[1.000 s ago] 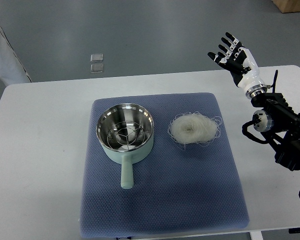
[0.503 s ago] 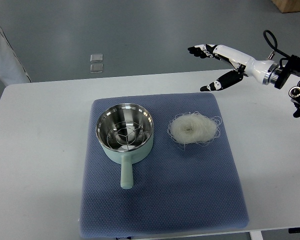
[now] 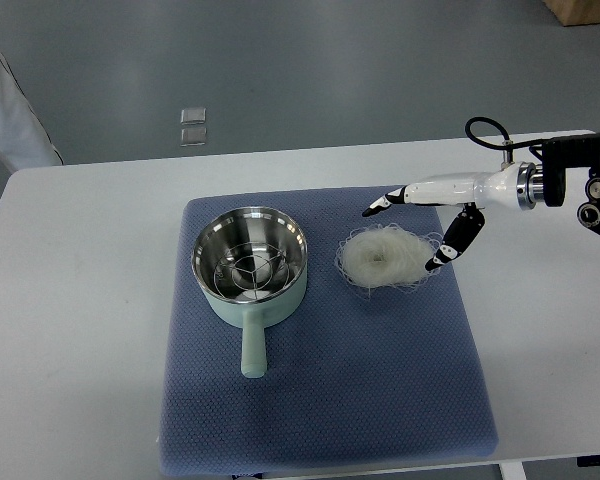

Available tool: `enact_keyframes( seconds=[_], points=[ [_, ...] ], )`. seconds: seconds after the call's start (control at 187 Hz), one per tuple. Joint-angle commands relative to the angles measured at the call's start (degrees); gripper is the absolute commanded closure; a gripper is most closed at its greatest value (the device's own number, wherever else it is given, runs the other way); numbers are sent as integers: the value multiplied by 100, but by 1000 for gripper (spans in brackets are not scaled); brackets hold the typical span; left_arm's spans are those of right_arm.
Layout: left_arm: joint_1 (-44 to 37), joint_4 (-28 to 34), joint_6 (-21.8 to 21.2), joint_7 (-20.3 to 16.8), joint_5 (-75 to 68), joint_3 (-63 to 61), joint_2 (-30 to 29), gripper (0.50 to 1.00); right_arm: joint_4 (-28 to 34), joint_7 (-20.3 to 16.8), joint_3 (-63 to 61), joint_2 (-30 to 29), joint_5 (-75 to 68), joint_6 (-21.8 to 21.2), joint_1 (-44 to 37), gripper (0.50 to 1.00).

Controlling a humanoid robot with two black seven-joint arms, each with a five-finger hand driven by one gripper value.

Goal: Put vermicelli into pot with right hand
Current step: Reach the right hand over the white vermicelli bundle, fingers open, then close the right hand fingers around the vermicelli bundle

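A white nest of vermicelli (image 3: 387,257) lies on the blue mat (image 3: 325,400), right of centre. A pale green pot (image 3: 250,264) with a steel inside and a steamer rack stands to its left, handle pointing toward the front edge. My right hand (image 3: 405,232) comes in from the right edge and hovers over the vermicelli, open. Its fingers (image 3: 382,203) reach past the nest's far side while the thumb (image 3: 452,246) hangs at its right side. Nothing is held.
The mat lies on a white table (image 3: 80,300). Grey floor lies beyond the table's far edge, with two small clear squares (image 3: 192,124) on it. White cloth (image 3: 10,110) shows at the left edge.
My right hand has swung down and to the left, from above the table's far right edge to just over the vermicelli. The pot and vermicelli have not moved.
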State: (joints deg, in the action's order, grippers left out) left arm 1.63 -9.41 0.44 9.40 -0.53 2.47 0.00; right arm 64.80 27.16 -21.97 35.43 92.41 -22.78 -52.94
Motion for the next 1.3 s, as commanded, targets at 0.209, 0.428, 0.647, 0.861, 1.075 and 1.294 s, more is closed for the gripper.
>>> enact_keyframes(
  seconds=[0.209, 0.428, 0.647, 0.861, 1.075, 1.294],
  points=[
    [-5, 0, 0, 0, 0, -1, 0, 500, -222, -53, 219, -300, 375, 679, 109, 576],
    [-5, 0, 0, 0, 0, -1, 0, 500, -389, -193, 527, -432, 436, 986, 100, 576],
    [-5, 0, 0, 0, 0, -1, 0, 500, -521, -360, 659, -643, 542, 1233, 109, 583],
    [-5, 0, 0, 0, 0, -1, 0, 500, -740, -466, 667, -836, 638, 1400, 109, 597],
    [4, 0, 0, 0, 0, -1, 0, 500, -758, -466, 667, -836, 638, 1391, 135, 703],
    [4, 0, 0, 0, 0, -1, 0, 500, -802, -466, 659, -836, 638, 1391, 144, 873]
  ],
)
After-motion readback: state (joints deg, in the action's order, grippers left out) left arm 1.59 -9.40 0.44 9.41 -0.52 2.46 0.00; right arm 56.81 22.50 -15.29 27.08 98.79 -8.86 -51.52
